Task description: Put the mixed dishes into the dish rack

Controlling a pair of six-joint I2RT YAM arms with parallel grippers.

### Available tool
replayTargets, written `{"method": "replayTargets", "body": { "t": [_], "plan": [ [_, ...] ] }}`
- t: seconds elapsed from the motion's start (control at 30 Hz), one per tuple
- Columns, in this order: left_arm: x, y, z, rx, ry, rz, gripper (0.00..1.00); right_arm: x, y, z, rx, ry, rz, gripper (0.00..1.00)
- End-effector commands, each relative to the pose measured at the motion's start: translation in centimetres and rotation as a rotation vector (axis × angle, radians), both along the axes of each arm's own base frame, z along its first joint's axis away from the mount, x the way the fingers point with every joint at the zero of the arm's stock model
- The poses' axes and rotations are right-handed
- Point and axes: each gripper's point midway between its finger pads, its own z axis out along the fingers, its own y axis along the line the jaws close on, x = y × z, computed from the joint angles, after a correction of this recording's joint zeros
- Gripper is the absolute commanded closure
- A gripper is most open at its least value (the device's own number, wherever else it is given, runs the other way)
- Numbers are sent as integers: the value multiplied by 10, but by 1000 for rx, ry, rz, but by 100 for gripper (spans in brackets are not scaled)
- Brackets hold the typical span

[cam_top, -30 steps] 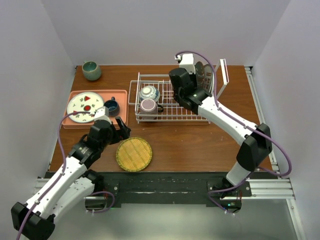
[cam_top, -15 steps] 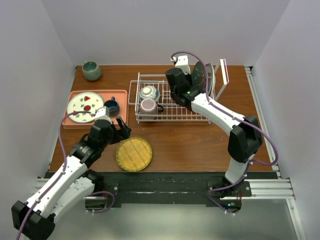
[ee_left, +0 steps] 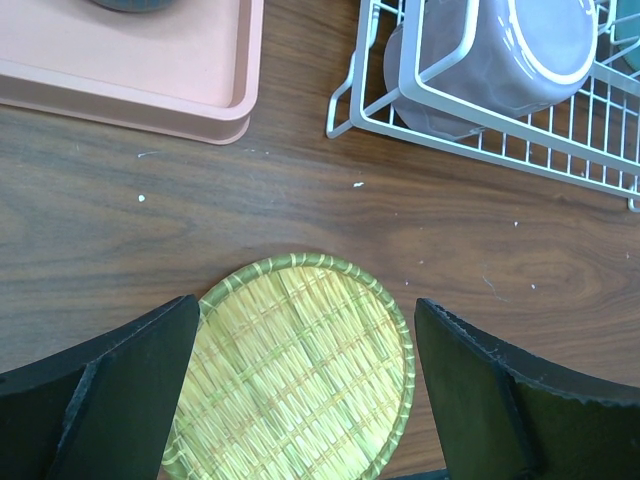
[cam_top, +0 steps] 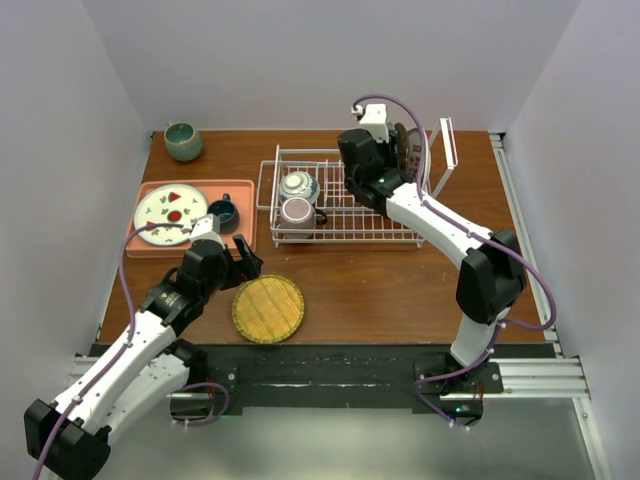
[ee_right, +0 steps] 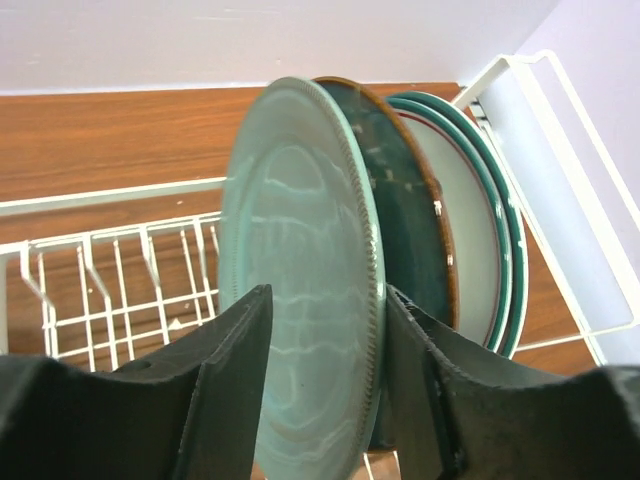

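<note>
The white wire dish rack [cam_top: 345, 222] holds the blue-and-white bowl [cam_top: 298, 185] and the pinkish mug [cam_top: 297, 211]. My right gripper [cam_top: 390, 158] is at the rack's right end. In the right wrist view it [ee_right: 325, 295] is opening around the upright plain teal plate [ee_right: 300, 250]. Behind that plate stand a dark green plate with a brown rim [ee_right: 410, 230] and the white teal-rimmed plate [ee_right: 470, 230]. The woven-looking yellow plate [cam_top: 268, 308] lies flat on the table. My left gripper [cam_top: 243, 262] is open and empty just above its far edge [ee_left: 305, 305].
A salmon tray [cam_top: 240, 190] at the left holds a white plate with red fruit marks [cam_top: 170, 213] and a dark blue cup [cam_top: 222, 212]. A grey-green cup [cam_top: 183, 141] stands at the back left. The rack's tall end piece [cam_top: 445, 150] is just right of the plates.
My right gripper has turned and shifted slightly right and back with the teal plate, bringing it upright beside the other plates. The left arm has not moved.
</note>
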Motion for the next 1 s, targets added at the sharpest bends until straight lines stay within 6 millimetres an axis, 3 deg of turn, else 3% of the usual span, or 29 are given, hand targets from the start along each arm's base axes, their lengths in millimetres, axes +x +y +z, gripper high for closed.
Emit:
{"method": "replayTargets", "body": {
  "t": [0.0, 0.17, 0.37, 0.57, 0.7, 0.8, 0.9, 0.93, 0.97],
  "plan": [
    [4, -2, 3, -7, -24, -4, 5, 4, -6, 32, 95, -101, -46, 49],
    [3, -2, 3, -8, -26, -2, 5, 0, -6, 43, 117, -113, -27, 43],
    [3, -2, 3, -10, -27, -1, 5, -8, -7, 62, 156, -139, 0, 28],
    [3, -1, 4, -12, -30, 1, 5, -20, -8, 83, 210, -159, 45, 23],
    [3, -1, 5, -14, -31, 3, 4, -33, -9, 96, 256, -161, 94, 17],
    [2, 0, 4, -11, -30, 8, 4, -50, -3, 106, 301, -156, 202, 1],
    [1, 2, 3, -10, -30, 19, 4, -73, 8, 108, 338, -128, 359, 1],
    [1, 3, 2, -10, -29, 26, 4, -79, 12, 98, 338, -100, 393, 1],
    [1, 4, 2, -12, -29, 29, 4, -89, 16, 105, 379, -104, 448, 1]
  ]
}}
